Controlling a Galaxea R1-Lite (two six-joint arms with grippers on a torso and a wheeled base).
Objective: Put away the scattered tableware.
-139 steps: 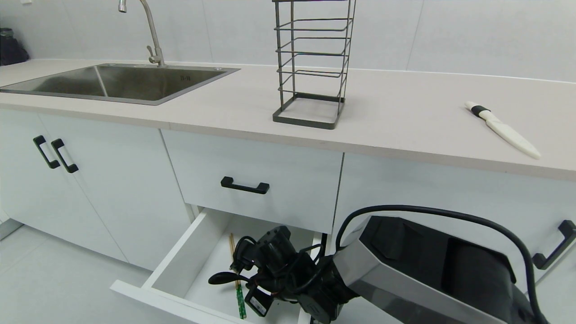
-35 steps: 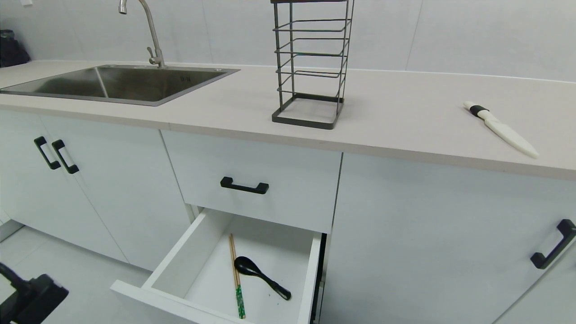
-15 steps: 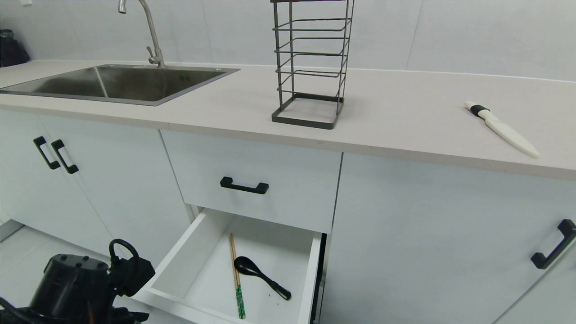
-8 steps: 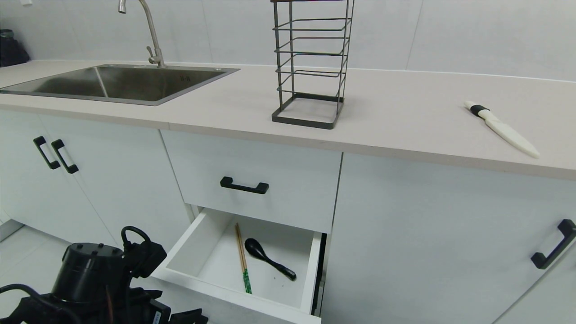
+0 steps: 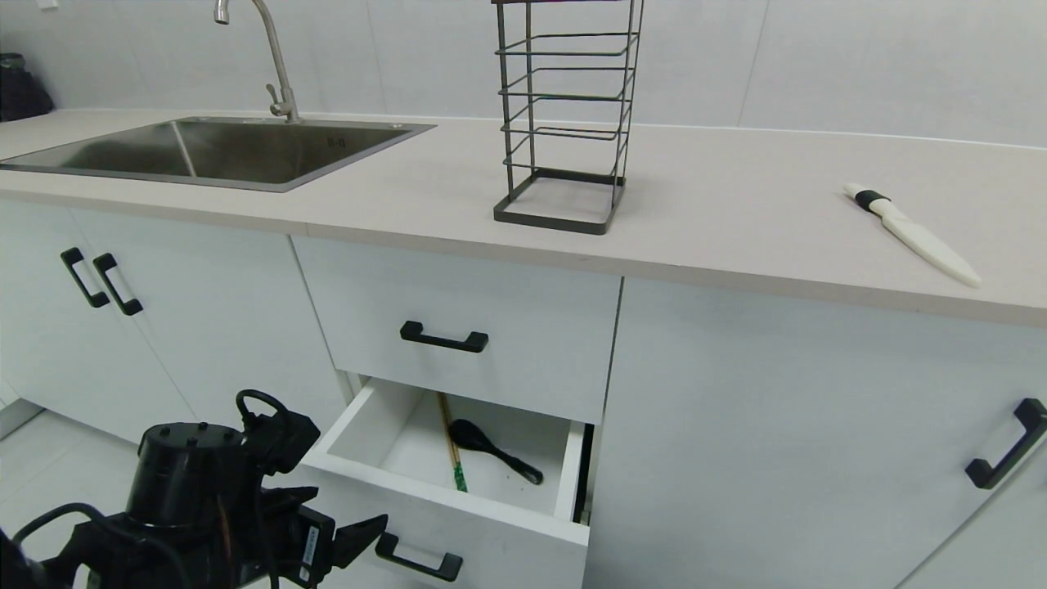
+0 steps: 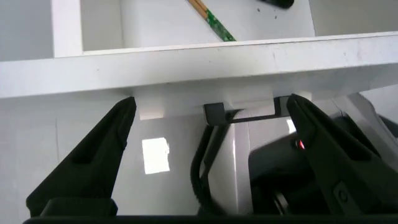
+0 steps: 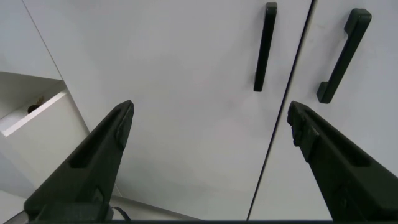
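Observation:
The lower white drawer (image 5: 491, 523) stands partly open below the counter. Inside it lie a pair of wooden chopsticks (image 5: 450, 446) with green ends and a black spoon (image 5: 491, 446). My left gripper (image 5: 343, 532) is low at the drawer's front panel, open, its fingers straddling the black handle (image 6: 242, 115). The left wrist view looks over the front edge at the chopsticks (image 6: 208, 15). A white knife (image 5: 912, 235) with a black band lies on the counter at the far right. My right gripper (image 7: 209, 109) is open and holds nothing, facing white cabinet doors.
A tall black wire rack (image 5: 564, 114) stands mid-counter and a steel sink (image 5: 221, 151) with a tap sits at the left. A shut upper drawer with a black handle (image 5: 444, 337) is above the open one. Cabinet doors with black handles (image 7: 267, 46) flank it.
The drawer has slid inward over the last second, and my left gripper has moved right and forward with its front. Earlier, my right arm left the drawer and the spoon stayed inside.

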